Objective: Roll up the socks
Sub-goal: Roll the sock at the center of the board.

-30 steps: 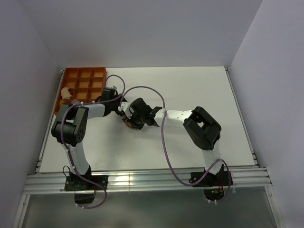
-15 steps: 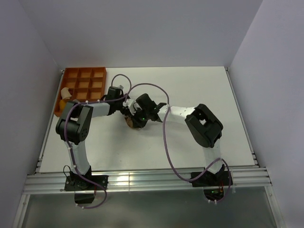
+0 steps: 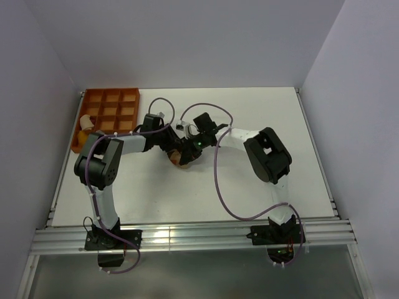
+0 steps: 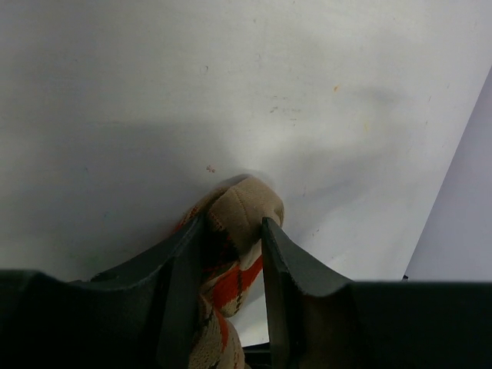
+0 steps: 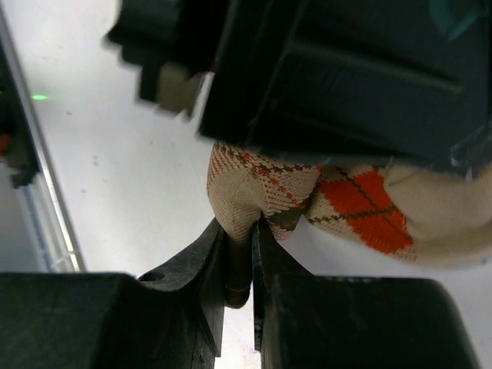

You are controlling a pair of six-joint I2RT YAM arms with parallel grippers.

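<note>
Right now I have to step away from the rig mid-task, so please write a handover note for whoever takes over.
Left gripper: shut on a thick fold of the argyle sock.
Right gripper: shut on a thin edge of the same sock, right beside the left gripper.
Position: the fabric is bunched between both grippers near the middle of the table.
Done: the sock is gathered into a wad; a finished roll does not show.
Left: complete the roll and release. A second sock cannot be made out here.
</note>
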